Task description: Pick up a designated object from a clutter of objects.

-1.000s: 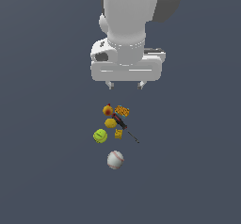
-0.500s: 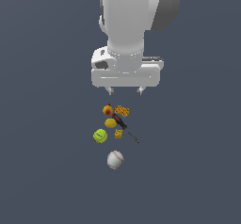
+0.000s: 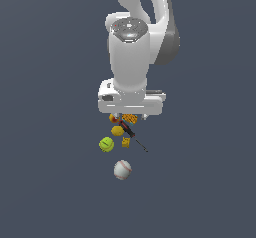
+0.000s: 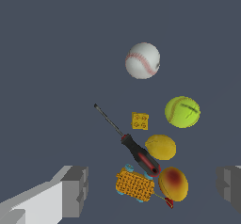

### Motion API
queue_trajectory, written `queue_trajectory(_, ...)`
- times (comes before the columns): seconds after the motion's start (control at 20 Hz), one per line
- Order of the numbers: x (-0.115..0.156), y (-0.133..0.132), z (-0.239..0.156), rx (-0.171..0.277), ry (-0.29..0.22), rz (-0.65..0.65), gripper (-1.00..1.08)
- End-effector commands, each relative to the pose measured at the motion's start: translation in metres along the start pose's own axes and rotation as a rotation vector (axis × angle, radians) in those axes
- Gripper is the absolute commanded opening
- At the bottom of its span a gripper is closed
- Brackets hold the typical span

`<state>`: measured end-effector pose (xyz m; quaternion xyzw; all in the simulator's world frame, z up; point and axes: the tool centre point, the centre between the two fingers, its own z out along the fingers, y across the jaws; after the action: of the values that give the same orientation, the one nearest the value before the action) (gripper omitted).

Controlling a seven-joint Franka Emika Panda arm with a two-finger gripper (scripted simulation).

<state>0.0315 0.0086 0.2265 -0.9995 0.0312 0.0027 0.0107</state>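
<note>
while the gripper hangs wide apart, the brick lies ahead.

the small yellow-orange studded toy brick is hemmed in closely: the thin shaft of the black-and-red screwdriver runs just beside it, the round yellow fruit lies just beside it, and the green tennis ball sits near; open floor is left between the brick and the white baseball; the widely parted gripper fingers are seen flanking the cluster.
</note>
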Motion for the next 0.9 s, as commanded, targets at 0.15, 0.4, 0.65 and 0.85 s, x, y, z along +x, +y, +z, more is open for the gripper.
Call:
queue_trajectory(0.15, 0.009, 0.008, 0.063, -0.008, 0.002, 0.032, 1.00)
queue_trajectory(0.4, 0.011, 0.015, 0.109, -0.014, 0.005, 0.053, 1.00)
queue_trajectory(0.65, 0.009, 0.019, 0.139, -0.019, 0.006, 0.067, 1.00)
queue_trajectory(0.85, 0.008, 0.021, 0.151, -0.020, 0.007, 0.073, 1.00)
